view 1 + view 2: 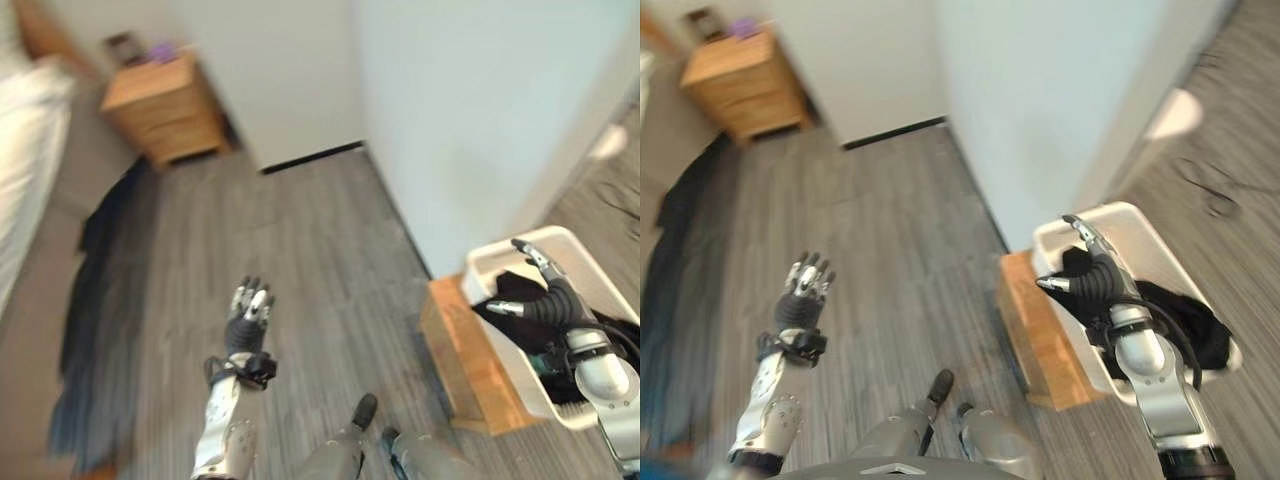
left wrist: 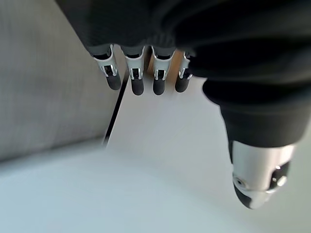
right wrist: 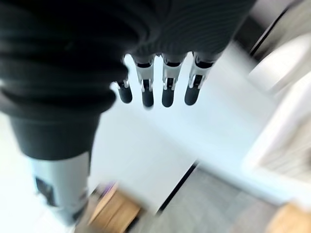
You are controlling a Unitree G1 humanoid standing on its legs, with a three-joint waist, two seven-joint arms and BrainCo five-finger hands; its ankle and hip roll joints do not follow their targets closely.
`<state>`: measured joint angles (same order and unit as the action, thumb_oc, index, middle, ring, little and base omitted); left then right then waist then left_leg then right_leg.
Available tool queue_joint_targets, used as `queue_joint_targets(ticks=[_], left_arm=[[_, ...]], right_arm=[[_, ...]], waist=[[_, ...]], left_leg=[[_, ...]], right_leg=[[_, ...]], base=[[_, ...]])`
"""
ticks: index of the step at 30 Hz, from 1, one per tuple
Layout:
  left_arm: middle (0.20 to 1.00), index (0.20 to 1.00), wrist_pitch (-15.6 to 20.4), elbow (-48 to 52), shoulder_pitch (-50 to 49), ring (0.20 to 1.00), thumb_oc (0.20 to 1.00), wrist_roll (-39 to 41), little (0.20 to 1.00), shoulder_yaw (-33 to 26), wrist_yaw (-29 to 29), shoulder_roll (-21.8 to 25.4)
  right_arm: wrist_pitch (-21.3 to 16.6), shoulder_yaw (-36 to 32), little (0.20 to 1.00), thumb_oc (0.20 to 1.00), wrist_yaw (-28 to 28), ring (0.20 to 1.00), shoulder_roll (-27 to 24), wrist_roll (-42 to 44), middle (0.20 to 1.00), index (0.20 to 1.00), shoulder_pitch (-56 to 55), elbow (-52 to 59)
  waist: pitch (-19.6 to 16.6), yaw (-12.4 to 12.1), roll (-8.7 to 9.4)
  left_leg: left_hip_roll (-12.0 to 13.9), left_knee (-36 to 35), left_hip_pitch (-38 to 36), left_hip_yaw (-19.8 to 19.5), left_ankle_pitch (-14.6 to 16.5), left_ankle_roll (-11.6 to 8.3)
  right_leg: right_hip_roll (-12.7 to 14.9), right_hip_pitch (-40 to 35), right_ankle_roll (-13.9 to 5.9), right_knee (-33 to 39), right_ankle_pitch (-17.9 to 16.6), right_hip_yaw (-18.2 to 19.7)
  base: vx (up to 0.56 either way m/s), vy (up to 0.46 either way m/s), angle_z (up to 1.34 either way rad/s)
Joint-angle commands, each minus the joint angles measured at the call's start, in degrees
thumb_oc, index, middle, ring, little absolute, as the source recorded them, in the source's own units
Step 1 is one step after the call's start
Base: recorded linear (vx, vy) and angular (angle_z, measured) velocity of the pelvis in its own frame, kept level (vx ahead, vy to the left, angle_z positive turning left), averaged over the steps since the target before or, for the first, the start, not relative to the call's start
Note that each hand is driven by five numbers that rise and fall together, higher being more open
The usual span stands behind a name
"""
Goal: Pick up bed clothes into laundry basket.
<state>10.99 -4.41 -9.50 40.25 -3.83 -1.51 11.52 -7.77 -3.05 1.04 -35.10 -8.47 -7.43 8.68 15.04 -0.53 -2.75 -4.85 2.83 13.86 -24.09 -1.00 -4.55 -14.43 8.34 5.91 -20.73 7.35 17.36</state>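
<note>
In the left eye view, the white laundry basket [image 1: 487,268] sits at about four o'clock, resting on a low wooden stand [image 1: 462,352] beside the white wall [image 1: 470,120]. Dark clothes [image 1: 505,290] lie inside it. The right hand [image 1: 540,305] hovers over the basket's far end, directly above those clothes, fingers straight and spread, thumb out, gripping nothing. At about nine o'clock a long dark garment [image 1: 95,300] lies on the grey wood floor [image 1: 320,260] along the edge of the bed [image 1: 25,140], well apart from both hands. The left hand [image 1: 247,318] is raised at about seven o'clock over bare floor, fingers relaxed and empty. A wooden nightstand [image 1: 160,110] stands at eleven o'clock.

The right eye view shows the same layout: basket at four o'clock with black cloth spilling toward its near rim, the right hand open above it, the left hand at eight o'clock, loose.

The left wrist view shows the left hand's fingers [image 2: 137,80] extended, holding nothing, pale wall beyond.

The right wrist view shows the right hand's fingers [image 3: 167,87] likewise straight and empty, thumb apart.
</note>
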Motion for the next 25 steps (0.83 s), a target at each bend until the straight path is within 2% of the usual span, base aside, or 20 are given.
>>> queue_joint_targets(ticks=[1,2,3,4,6,7,8,9,10,11,12,13,14,15,16,18,20,21,22,25], left_arm=[[1.000,1.000,0.04,-1.17,3.58,1.000,1.000,0.07,1.000,0.75,2.02,2.68],[1.000,1.000,-0.32,-0.93,2.65,1.000,1.000,-0.82,1.000,0.83,2.17,3.08],[1.000,1.000,-1.11,-0.02,1.23,1.000,1.000,-0.51,1.000,1.44,3.59,3.60],[1.000,1.000,-1.13,0.02,1.17,1.000,1.000,-0.49,1.000,1.45,3.60,3.67],[1.000,1.000,-1.41,0.16,1.48,1.000,1.000,-0.29,1.000,1.70,4.48,4.14],[1.000,1.000,-1.42,0.18,1.48,1.000,1.000,-0.28,1.000,1.72,4.47,4.17],[1.000,1.000,-1.34,0.58,1.84,1.000,1.000,0.24,1.000,1.70,4.46,4.16],[1.000,1.000,-0.88,1.42,2.79,1.000,1.000,1.57,1.000,1.62,3.30,3.37],[1.000,1.000,-0.90,1.49,2.71,1.000,1.000,1.56,1.000,1.70,3.23,3.39],[1.000,1.000,-0.65,2.78,2.58,1.000,1.000,0.14,1.000,2.31,1.90,3.17],[1.000,1.000,-0.44,3.79,2.16,1.000,1.000,-3.39,1.000,1.35,0.45,3.57],[1.000,1.000,-0.58,4.04,2.03,1.000,1.000,-3.63,1.000,1.35,0.24,3.50],[1.000,1.000,0.09,4.10,2.66,1.000,1.000,-12.19,1.000,0.19,-2.72,6.16],[1.000,1.000,0.60,3.60,3.36,1.000,1.000,-12.97,1.000,0.30,-3.58,7.07],[1.000,1.000,1.57,2.29,3.84,1.000,1.000,-12.20,1.000,0.16,-3.62,7.09],[1.000,1.000,1.79,1.88,2.08,1.000,1.000,-12.44,1.000,-1.86,-4.08,5.77],[1.000,1.000,1.84,2.07,0.86,1.000,1.000,-12.80,1.000,-2.63,-4.02,5.33],[1.000,1.000,1.72,1.60,-0.43,1.000,1.000,-12.81,1.000,-3.09,-4.55,3.35],[1.000,1.000,1.49,1.83,-1.07,1.000,1.000,-11.43,1.000,-2.93,-4.94,1.76],[1.000,1.000,-0.77,-0.04,-3.68,1.000,1.000,-6.91,1.000,0.70,-3.60,-1.04]], right_arm=[[-1.51,-3.09,1.000,1.000,0.25,1.000,0.27,0.41,1.000,1.000,0.75,1.44],[-1.25,-3.21,1.000,1.000,0.28,1.000,0.84,0.36,1.000,1.000,0.26,1.25],[-1.60,-3.75,1.000,1.000,-0.79,1.000,2.58,2.95,1.000,1.000,-2.00,1.55],[-1.61,-3.77,1.000,1.000,-0.82,1.000,2.63,2.98,1.000,1.000,-2.06,1.58],[-1.95,-4.45,1.000,1.000,-1.36,1.000,4.09,4.64,1.000,1.000,-3.72,1.50],[-1.96,-4.48,1.000,1.000,-1.38,1.000,4.12,4.65,1.000,1.000,-3.76,1.52],[-1.92,-4.90,1.000,1.000,-1.21,1.000,5.18,5.64,1.000,1.000,-4.45,1.18],[-2.11,-6.38,1.000,1.000,-0.37,1.000,10.46,15.26,1.000,1.000,-6.08,-0.79],[-2.22,-6.46,1.000,1.000,-0.48,1.000,10.38,15.53,1.000,1.000,-6.16,-0.87],[-2.58,-6.00,1.000,1.000,-0.46,1.000,14.43,24.73,1.000,1.000,-6.13,-2.31],[-2.53,-5.85,1.000,1.000,-1.40,1.000,15.40,26.86,1.000,1.000,-6.35,-2.69],[-2.56,-5.84,1.000,1.000,-1.49,1.000,15.37,26.97,1.000,1.000,-6.35,-2.74],[-3.18,-6.33,1.000,1.000,-0.48,1.000,18.20,32.88,1.000,1.000,-5.50,-3.81],[-3.44,-5.15,1.000,1.000,-0.36,1.000,19.56,35.85,1.000,1.000,-3.79,-4.65],[-3.34,-3.09,1.000,1.000,-1.49,1.000,20.62,41.93,1.000,1.000,-2.60,-5.83],[-2.82,-3.44,1.000,1.000,-2.66,1.000,19.13,38.76,1.000,1.000,-3.53,-5.45],[-2.19,-3.27,1.000,1.000,-2.81,1.000,19.18,38.29,1.000,1.000,-3.74,-5.55],[-1.51,-2.32,1.000,1.000,-3.29,1.000,19.26,38.21,1.000,1.000,-4.10,-6.47],[-0.93,-2.04,1.000,1.000,-3.50,1.000,19.27,38.02,1.000,1.000,-4.24,-6.60],[0.30,-0.24,1.000,1.000,-3.85,1.000,20.11,40.42,1.000,1.000,-5.60,-7.03]], waist=[[2.64,2.76,3.35],[2.58,2.52,3.99],[2.04,3.20,6.11],[1.95,3.48,6.04],[0.73,4.87,6.55],[0.73,5.04,6.58],[0.28,5.64,6.60],[-1.11,7.24,5.00],[-1.11,7.51,5.02],[-1.45,6.90,1.97],[-1.27,6.46,1.17],[-1.34,6.70,1.39],[-0.17,7.18,1.05],[0.07,8.09,1.23],[0.05,9.66,0.62],[-0.49,8.87,0.96],[-0.81,7.98,1.44],[-1.82,5.62,2.26],[-2.28,4.91,2.64],[-3.71,2.72,3.36]], left_leg=[[1.69,3.20,5.93,19.77,-9.02,3.80],[3.31,6.35,4.68,21.16,-8.10,3.75],[6.36,12.60,2.34,23.92,-3.25,3.95],[6.32,12.98,2.69,23.57,-3.19,3.96],[11.84,16.00,-1.59,29.87,-0.58,3.49],[11.75,15.79,-1.57,29.69,-0.84,3.50],[14.46,16.82,-3.31,33.28,-0.26,2.86],[19.30,17.24,-7.12,41.91,3.90,0.03],[19.14,17.14,-7.16,41.63,3.94,0.04],[14.41,5.65,-10.25,40.12,3.78,1.18],[11.95,2.03,-11.28,37.45,3.42,2.50],[11.49,1.58,-11.41,37.30,3.22,2.73],[8.77,1.41,-10.38,33.61,1.94,5.07],[7.89,1.39,-9.88,31.96,1.44,5.44],[6.78,0.25,-10.41,28.13,1.40,5.77],[4.50,1.62,-10.69,23.63,2.71,6.09],[4.55,1.65,-10.89,23.58,2.63,6.20],[4.40,1.42,-10.82,22.88,2.16,6.24],[4.28,1.33,-10.68,22.34,1.99,6.14],[3.93,0.42,-10.63,19.87,0.81,5.92]], right_leg=[[6.89,-5.19,-4.34,10.99,-0.54,-6.96],[9.18,-5.11,-4.77,11.19,-1.10,-10.26],[14.41,-5.21,-5.41,12.96,-2.61,-17.33],[14.37,-5.24,-5.42,13.13,-2.70,-17.68],[17.42,-5.75,-5.40,14.00,-3.07,-24.65],[17.45,-5.82,-5.38,14.17,-3.24,-24.87],[18.73,-6.19,-5.43,14.18,-3.28,-27.85],[22.28,-7.92,-6.35,13.41,-1.76,-36.77],[22.41,-8.06,-6.45,13.25,-1.57,-37.10],[24.69,-6.74,-8.59,9.80,-2.41,-39.70],[26.49,-5.71,-9.03,5.99,-2.72,-39.74],[27.05,-5.43,-9.28,5.24,-2.38,-39.79],[28.55,-3.46,-10.04,0.35,-7.13,-35.10],[26.47,-1.40,-10.77,-0.83,-8.81,-29.08],[18.52,0.47,-11.02,2.74,-5.68,-15.25],[14.65,-0.63,-9.74,9.65,-5.33,-6.87],[14.89,-1.06,-9.11,10.89,-5.14,-7.98],[14.91,-2.65,-8.80,12.18,-5.37,-9.42],[15.21,-3.54,-8.94,13.43,-5.69,-10.28],[16.17,-6.64,-8.79,16.00,-5.11,-13.90]], base=[[-0.31,0.038,2.07],[-0.45,0.061,3.15],[-0.35,0.055,2.10],[-0.33,0.018,3.52],[-0.10,0.031,2.67],[-0.03,0.070,1.85],[-0.02,0.230,1.67],[-0.01,0.232,1.72],[0.00,0.528,3.11],[0.01,0.487,3.93],[0.00,0.496,4.12],[-0.05,0.331,2.04],[-0.06,0.211,0.61],[-0.05,0.264,0.74],[0.08,0.134,1.72],[0.21,0.056,1.38],[0.11,-0.077,0.81],[0.06,-0.166,0.84],[0.09,-0.199,0.49],[0.07,-0.133,0.17]])
